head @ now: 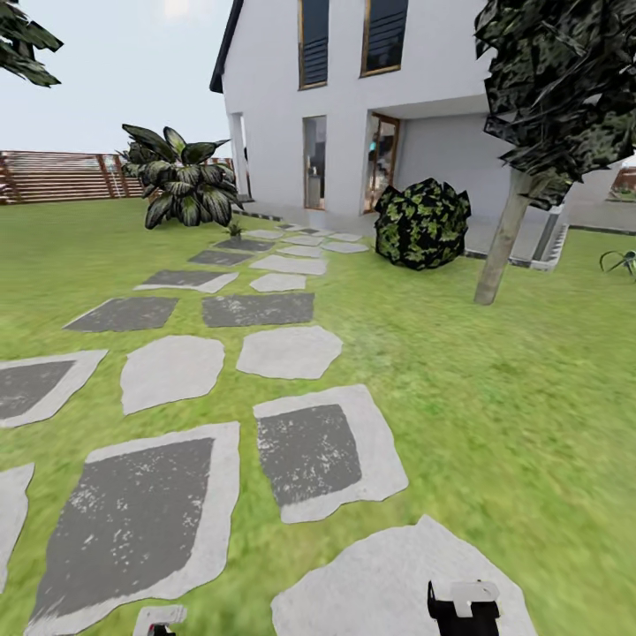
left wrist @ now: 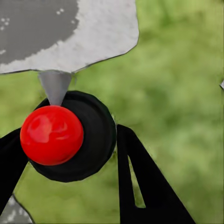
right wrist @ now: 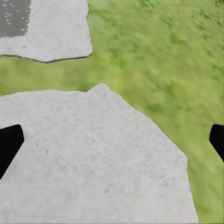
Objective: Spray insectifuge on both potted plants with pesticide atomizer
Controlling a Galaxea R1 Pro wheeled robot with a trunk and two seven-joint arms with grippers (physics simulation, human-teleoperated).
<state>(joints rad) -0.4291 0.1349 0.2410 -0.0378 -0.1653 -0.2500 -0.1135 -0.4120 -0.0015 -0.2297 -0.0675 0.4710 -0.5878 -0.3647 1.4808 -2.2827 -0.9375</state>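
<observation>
In the left wrist view my left gripper [left wrist: 65, 137] is shut on the pesticide atomizer [left wrist: 93, 140]. The bottle is seen end-on as a round black body with a red knob and a grey nozzle, and a black finger [left wrist: 140, 186] presses on each side. My right gripper [right wrist: 112, 144] is open, with its tips wide apart over a pale stepping stone [right wrist: 93, 158]. Both wrists peek in at the head view's lower edge, left gripper [head: 159, 620] and right gripper [head: 464, 605]. A tiny green plant [head: 234, 229] stands far up the path, too small to identify.
Grey and pale stepping stones [head: 309, 450] run across the lawn [head: 495, 397] toward a white house [head: 353, 97]. A big leafy plant [head: 181, 181] stands left of the path, and a dark bush [head: 422, 223] and a tree trunk [head: 502, 243] on the right. A brown slatted fence [head: 53, 177] lines the far left.
</observation>
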